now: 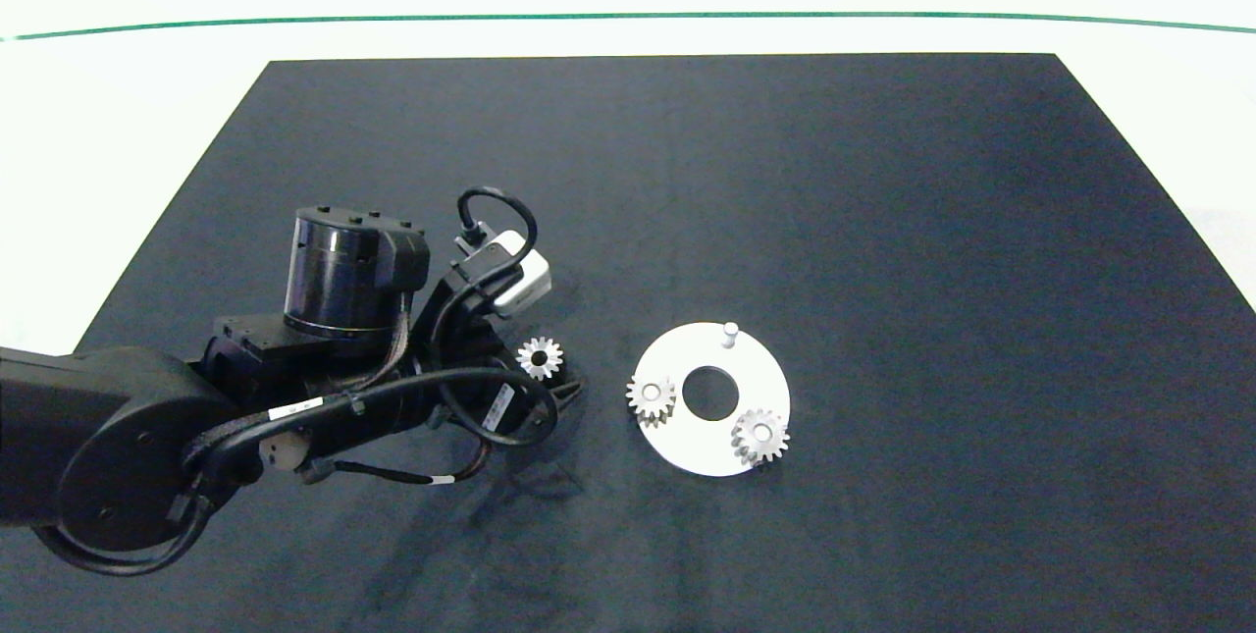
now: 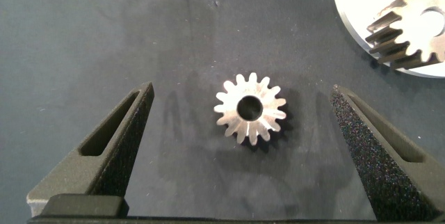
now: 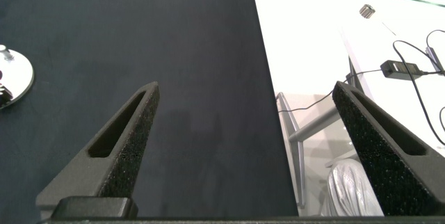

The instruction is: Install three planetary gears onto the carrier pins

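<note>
Left gripper (image 2: 240,113) gapes around loose gear (image 2: 250,109); disc (image 1: 677,447) seemingly carries two.

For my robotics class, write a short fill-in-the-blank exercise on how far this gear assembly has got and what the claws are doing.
1. On the white disc, ____ gears already sit on pins.
2. The bare pin stands at the disc's ____ edge in the head view.
3. The loose gear lies flat on the dark mat, between the fingers of the ____ claw.
4. The fingers of that claw are ____, not touching the gear.

Missing words: two; far; left; open
</note>
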`<control>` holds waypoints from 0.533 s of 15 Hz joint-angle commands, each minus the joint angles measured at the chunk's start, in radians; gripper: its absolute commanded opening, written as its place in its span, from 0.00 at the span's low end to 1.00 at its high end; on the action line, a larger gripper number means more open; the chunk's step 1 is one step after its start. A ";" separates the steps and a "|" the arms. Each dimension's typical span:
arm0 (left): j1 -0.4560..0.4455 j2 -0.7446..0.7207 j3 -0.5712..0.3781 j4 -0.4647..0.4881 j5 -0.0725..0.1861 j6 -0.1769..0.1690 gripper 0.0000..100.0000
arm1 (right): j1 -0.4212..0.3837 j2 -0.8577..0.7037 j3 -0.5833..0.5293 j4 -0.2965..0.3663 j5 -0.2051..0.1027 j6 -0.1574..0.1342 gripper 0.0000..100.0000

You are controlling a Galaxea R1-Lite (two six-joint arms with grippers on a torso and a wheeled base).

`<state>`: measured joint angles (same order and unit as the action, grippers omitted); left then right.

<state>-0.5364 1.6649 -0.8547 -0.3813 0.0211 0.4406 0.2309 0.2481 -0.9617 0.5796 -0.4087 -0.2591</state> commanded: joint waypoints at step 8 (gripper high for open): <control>0.009 0.032 0.017 -0.004 0.000 0.000 1.00 | -0.001 0.000 -0.006 0.005 -0.002 -0.002 1.00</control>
<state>-0.5277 1.6938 -0.8381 -0.3828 0.0211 0.4383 0.2309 0.2481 -0.9674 0.5802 -0.4089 -0.2591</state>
